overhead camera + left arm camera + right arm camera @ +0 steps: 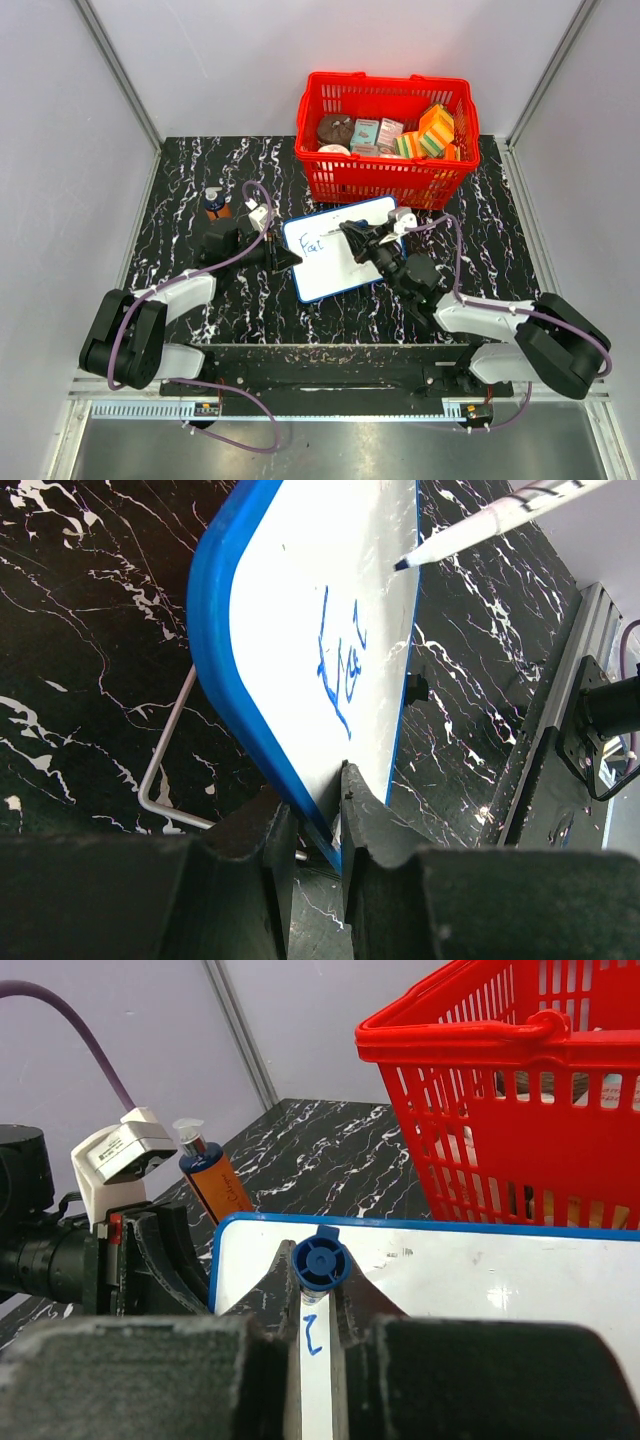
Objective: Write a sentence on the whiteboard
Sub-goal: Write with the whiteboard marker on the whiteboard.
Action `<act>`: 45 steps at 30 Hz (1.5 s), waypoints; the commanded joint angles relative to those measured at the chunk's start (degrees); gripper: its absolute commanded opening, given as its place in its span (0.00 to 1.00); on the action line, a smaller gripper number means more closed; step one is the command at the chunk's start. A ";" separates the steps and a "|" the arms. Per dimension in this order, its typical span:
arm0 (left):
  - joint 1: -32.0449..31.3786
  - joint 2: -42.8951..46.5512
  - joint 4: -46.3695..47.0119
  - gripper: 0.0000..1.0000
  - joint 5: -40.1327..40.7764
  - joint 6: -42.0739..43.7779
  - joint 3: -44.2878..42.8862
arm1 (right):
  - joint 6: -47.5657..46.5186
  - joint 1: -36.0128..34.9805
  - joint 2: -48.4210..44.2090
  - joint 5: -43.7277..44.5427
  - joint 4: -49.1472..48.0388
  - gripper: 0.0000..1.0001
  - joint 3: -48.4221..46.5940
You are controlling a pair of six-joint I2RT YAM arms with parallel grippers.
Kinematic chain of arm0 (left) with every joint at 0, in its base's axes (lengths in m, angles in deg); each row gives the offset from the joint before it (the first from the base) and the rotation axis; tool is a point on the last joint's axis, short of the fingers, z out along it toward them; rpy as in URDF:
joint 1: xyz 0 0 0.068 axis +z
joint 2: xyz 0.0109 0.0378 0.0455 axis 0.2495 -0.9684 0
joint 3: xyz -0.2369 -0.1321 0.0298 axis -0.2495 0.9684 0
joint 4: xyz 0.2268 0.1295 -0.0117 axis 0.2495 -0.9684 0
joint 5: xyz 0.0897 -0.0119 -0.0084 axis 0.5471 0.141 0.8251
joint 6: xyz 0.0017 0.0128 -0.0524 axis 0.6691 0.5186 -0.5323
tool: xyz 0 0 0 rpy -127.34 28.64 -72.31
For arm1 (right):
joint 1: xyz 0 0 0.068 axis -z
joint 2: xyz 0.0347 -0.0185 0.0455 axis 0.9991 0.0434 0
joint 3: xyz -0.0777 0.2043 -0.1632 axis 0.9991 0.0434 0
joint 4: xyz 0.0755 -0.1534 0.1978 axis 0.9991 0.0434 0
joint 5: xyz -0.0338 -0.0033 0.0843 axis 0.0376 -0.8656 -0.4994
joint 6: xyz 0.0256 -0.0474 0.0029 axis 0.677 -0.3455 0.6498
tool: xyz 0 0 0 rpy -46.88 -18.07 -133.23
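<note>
Top external view: whiteboard (345, 250) centred on black marbled table (500, 230), grey walls (60, 150); basket (385, 182) at twelve o'clock. Blue sentence (313, 243) seemingly reads "Fai". Left gripper (291, 258) clamps the board's nine-o'clock edge; right gripper (356, 238) pinches marker (320, 1259).

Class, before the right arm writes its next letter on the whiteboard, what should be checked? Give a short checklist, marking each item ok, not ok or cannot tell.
1. Left gripper shut on the whiteboard edge: ok.
2. Right gripper shut on the marker: ok.
3. Marker tip touching the board: cannot tell.
4. Bare white space beside the sentence for more letters: ok.
5. Sentence finished: not ok, only a few blue letters written.
6. Red basket apart from the board's far edge: cannot tell.
</note>
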 commanded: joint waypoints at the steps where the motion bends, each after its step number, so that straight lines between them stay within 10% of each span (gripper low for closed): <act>1: 0.30 -1.10 -0.07 0.00 5.21 7.86 -0.95 | -1.12 -0.29 3.20 1.12 -2.14 0.00 -3.80; 45: 0.30 -1.27 -0.24 0.00 5.12 7.95 -1.04 | -0.06 -0.20 -1.54 3.67 1.47 0.00 0.06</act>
